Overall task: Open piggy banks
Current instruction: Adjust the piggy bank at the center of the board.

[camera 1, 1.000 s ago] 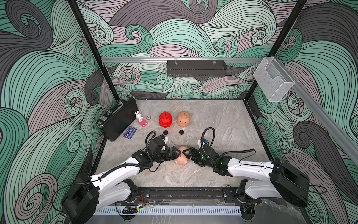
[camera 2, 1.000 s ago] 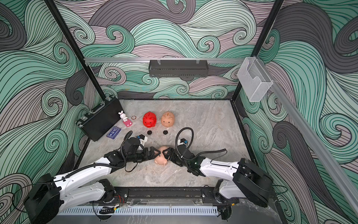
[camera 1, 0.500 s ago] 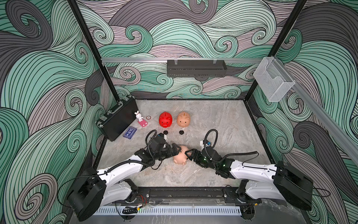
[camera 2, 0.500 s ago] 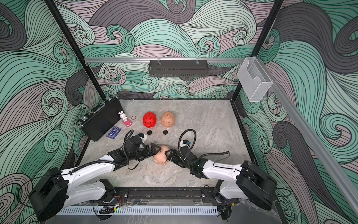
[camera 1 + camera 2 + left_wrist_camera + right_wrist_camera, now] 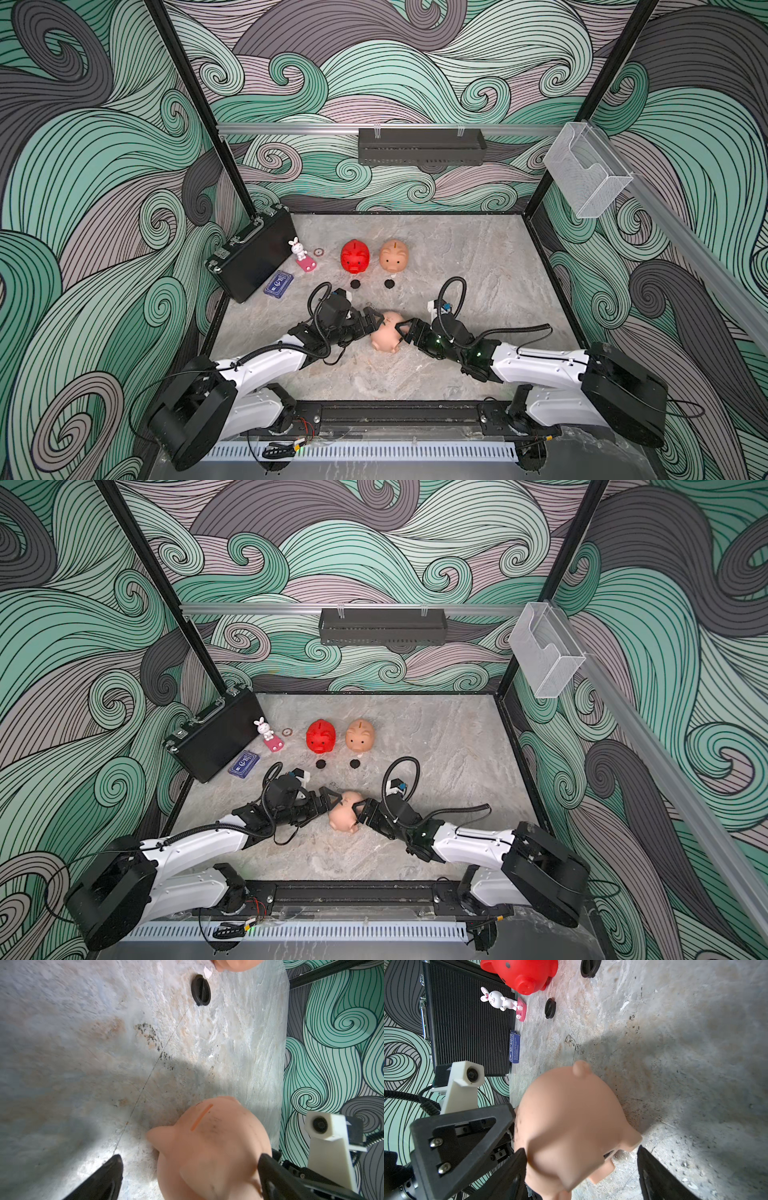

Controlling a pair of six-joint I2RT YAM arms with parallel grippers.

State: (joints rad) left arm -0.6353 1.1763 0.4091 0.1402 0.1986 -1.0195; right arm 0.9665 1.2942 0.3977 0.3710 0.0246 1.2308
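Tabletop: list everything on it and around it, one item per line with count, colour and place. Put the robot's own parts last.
Red piggy bank: 1, red, far middle of the table.
Far peach piggy bank: 1, peach-pink, beside the red one.
Near peach piggy bank: 1, peach-pink, between the two grippers.
Belly plugs: 2, black, loose on the table, one in front of each far pig.
Rabbit figurine: 1, white on pink base, by the case.
Case: 1, black, far left edge.
Card box: 1, blue, in front of the case.
Small ring: 1, brownish, near the rabbit.
Wall tray: 1, black, back rail.
Clear holder: 1, transparent, right rail.
Left gripper: 1, black, open at the near pig.
Right gripper: 1, black, jaws either side of the near pig.
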